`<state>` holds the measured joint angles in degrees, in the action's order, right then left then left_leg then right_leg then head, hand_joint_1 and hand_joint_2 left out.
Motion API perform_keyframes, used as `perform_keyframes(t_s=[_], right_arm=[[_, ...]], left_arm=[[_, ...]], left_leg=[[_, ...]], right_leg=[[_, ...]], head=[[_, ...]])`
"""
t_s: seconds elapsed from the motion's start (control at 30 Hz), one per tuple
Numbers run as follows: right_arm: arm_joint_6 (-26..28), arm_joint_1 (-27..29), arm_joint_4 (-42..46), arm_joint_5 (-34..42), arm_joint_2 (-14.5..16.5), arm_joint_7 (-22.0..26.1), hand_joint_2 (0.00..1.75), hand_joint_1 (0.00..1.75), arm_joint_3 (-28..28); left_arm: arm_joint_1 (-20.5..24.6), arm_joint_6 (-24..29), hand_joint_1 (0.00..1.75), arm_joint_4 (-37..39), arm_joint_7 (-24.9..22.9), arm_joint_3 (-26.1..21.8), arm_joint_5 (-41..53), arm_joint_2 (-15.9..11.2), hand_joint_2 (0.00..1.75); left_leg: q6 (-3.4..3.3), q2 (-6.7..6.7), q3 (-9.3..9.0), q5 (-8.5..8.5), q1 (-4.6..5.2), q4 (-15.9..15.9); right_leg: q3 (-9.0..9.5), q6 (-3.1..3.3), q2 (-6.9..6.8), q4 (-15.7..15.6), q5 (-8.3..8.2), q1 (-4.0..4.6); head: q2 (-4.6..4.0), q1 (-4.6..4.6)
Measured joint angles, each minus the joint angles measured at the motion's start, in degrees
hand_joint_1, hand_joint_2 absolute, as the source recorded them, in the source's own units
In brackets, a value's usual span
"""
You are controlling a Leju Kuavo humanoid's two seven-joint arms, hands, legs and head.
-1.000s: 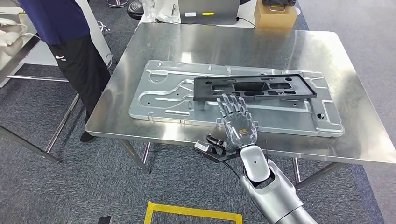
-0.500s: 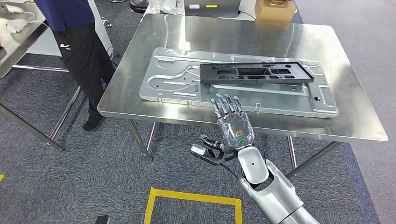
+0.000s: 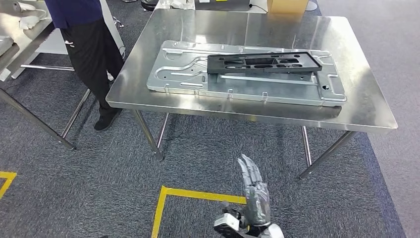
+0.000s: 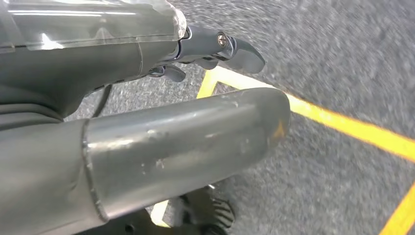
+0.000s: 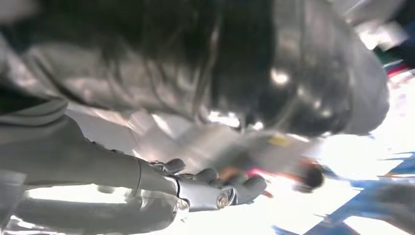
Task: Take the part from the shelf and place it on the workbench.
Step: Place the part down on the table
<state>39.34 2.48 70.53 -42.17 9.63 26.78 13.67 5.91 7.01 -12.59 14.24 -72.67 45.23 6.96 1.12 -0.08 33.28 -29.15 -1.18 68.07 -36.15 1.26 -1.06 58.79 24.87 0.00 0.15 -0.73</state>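
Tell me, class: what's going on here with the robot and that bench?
Nothing is being handled right now. The black part lies on a large grey metal plate on the steel workbench, so it looks already placed. The right hand is low in the head view, over the carpet, fingers apart and holding nothing. The left hand hangs over the floor near yellow tape, also holding nothing. A person stands beside the workbench's far left corner.

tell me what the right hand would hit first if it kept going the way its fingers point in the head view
The right hand hangs low over the carpet, fingers aimed up and forward toward the workbench. Nothing lies between them in the picture, so the bench's near edge looks like the first thing met, though the hand may sit lower and pass under it.
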Motion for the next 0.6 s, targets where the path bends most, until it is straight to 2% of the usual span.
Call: perform_keyframes(t_s=[0.03, 0.07, 0.1, 0.17, 0.2, 0.23, 0.27, 0.33, 0.37, 0.4, 0.43, 0.47, 0.53, 0.57, 0.6], right_arm=[[-0.2, 0.6, -4.1, 4.6, 0.9, 3.3, 0.00, 0.00, -4.3], [-0.6, 1.0, -8.3, 8.1, 1.6, 6.1, 0.00, 0.00, -8.6], [-1.4, 1.0, -12.7, 10.4, 1.9, 8.5, 0.00, 0.00, -12.8], [-4.5, 0.5, -22.4, 12.7, 1.9, 10.4, 0.00, 0.00, -20.6], [-6.3, 0.1, -27.0, 13.0, 1.8, 9.9, 0.00, 0.00, -23.8], [-8.1, 0.0, -31.6, 12.9, 1.6, 7.8, 0.00, 0.00, -26.9], [-9.8, -0.1, -35.4, 12.6, 1.4, 4.7, 0.00, 0.00, -29.3], [-12.9, -0.4, -42.4, 12.1, 1.0, -4.3, 0.00, 0.00, -33.4], [-14.1, -0.6, -45.0, 12.0, 1.0, -8.7, 0.00, 0.00, -35.0], [-15.1, -0.7, -47.4, 12.1, 1.0, -12.1, 0.00, 0.00, -36.7], [-15.6, -0.8, -49.2, 12.1, 0.9, -14.1, 0.00, 0.00, -38.0], [-15.9, -1.0, -50.6, 12.2, 0.9, -15.3, 0.00, 0.00, -39.1], [-16.0, -1.2, -52.8, 12.2, 0.8, -16.2, 0.00, 0.00, -40.5], [-16.0, -1.4, -53.7, 12.2, 0.8, -16.5, 0.00, 0.00, -41.0], [-16.1, -1.6, -54.4, 12.2, 0.8, -16.8, 0.00, 0.00, -41.6]], left_arm=[[0.1, 0.3, 0.00, 0.0, 0.2, -0.4, -0.4, 0.1, 0.00], [0.2, 0.5, 0.00, 0.0, 0.4, -0.8, -0.8, 0.2, 0.00], [0.1, 0.7, 0.00, 0.0, 0.6, -1.2, -1.0, 0.3, 0.00], [-0.1, 1.1, 0.00, 0.0, 1.0, -1.8, -1.5, 0.7, 0.00], [-0.1, 1.3, 0.00, 0.0, 1.2, -2.1, -1.6, 0.9, 0.00], [-0.1, 1.4, 0.00, 0.0, 1.3, -2.4, -1.7, 1.0, 0.00], [-0.1, 1.6, 0.00, 0.0, 1.3, -2.6, -1.9, 1.1, 0.00], [-0.3, 2.1, 0.00, 0.0, 1.4, -3.0, -2.3, 1.2, 0.00], [-0.4, 2.2, 0.00, 0.0, 1.4, -3.3, -2.4, 1.2, 0.00], [-0.4, 2.3, 0.00, 0.0, 1.4, -3.5, -2.5, 1.2, 0.00], [-0.5, 2.3, 0.00, 0.0, 1.4, -3.7, -2.6, 1.2, 0.00], [-0.5, 2.4, 0.00, 0.0, 1.4, -3.8, -2.6, 1.3, 0.00], [-0.4, 2.4, 0.00, 0.0, 1.4, -4.0, -2.7, 1.6, 0.00], [-0.3, 2.4, 0.00, 0.0, 1.4, -4.0, -2.7, 1.7, 0.00], [-0.2, 2.5, 0.00, 0.0, 1.4, -4.0, -2.7, 1.7, 0.00]], left_leg=[[-0.31, -0.11, -3.11, -0.49, 0.14, -4.4], [-0.66, -0.19, -5.34, -1.47, 0.33, -8.0], [-1.06, -0.22, -6.47, -2.48, 0.51, -10.2], [-2.15, -0.09, -6.40, -2.18, 0.63, -11.2], [-2.72, -0.07, -6.15, -1.67, 0.57, -11.4], [-3.26, -0.11, -5.77, -1.08, 0.49, -11.6], [-3.63, -0.19, -5.30, -0.51, 0.42, -11.7], [-3.94, -0.38, -4.20, 0.36, 0.46, -11.6], [-3.92, -0.56, -3.70, 0.71, 0.50, -11.5], [-3.85, -0.84, -3.27, 1.03, 0.52, -11.4], [-3.73, -1.18, -2.92, 1.28, 0.53, -11.3], [-3.57, -1.58, -2.65, 1.48, 0.53, -11.2], [-3.19, -2.21, -2.22, 1.72, 0.60, -10.9], [-2.91, -2.53, -1.97, 1.86, 0.62, -10.7], [-2.60, -2.88, -1.72, 2.01, 0.62, -10.6]], right_leg=[[-0.54, -0.33, 0.01, 0.4, -0.32, 0.04], [-0.83, -0.72, -0.04, 0.5, -0.64, 0.07], [-0.94, -1.09, -0.09, 0.5, -1.02, 0.08], [-0.95, -1.90, -0.11, 0.1, -1.83, 0.01], [-1.12, -2.26, 0.04, 0.3, -1.59, -0.09], [-1.66, -2.62, 0.25, 1.5, -0.30, -0.18], [-2.62, -2.89, 0.47, 4.0, 1.86, -0.28], [-5.10, -3.32, 0.77, 11.4, 7.06, -0.43], [-5.72, -3.45, 0.80, 14.2, 8.52, -0.47], [-5.41, -3.51, 0.83, 15.2, 8.91, -0.49], [-3.92, -3.49, 0.91, 13.9, 8.20, -0.52], [-1.41, -3.38, 1.25, 10.6, 6.75, -0.57], [3.74, -2.82, 3.42, 2.5, 4.51, -0.72], [5.20, -2.54, 4.30, 0.0, 4.05, -0.73], [5.75, -2.27, 4.84, -1.1, 4.10, -0.67]], head=[[0.00, -0.01], [0.00, -0.02], [0.00, -0.02], [0.00, -0.04], [0.00, -0.04], [0.00, -0.08], [0.00, -0.10], [0.00, -0.16], [0.00, -0.16], [0.00, -0.16], [0.00, -0.16], [0.00, -0.16], [0.00, -0.14], [0.00, -0.13], [0.00, -0.11]])
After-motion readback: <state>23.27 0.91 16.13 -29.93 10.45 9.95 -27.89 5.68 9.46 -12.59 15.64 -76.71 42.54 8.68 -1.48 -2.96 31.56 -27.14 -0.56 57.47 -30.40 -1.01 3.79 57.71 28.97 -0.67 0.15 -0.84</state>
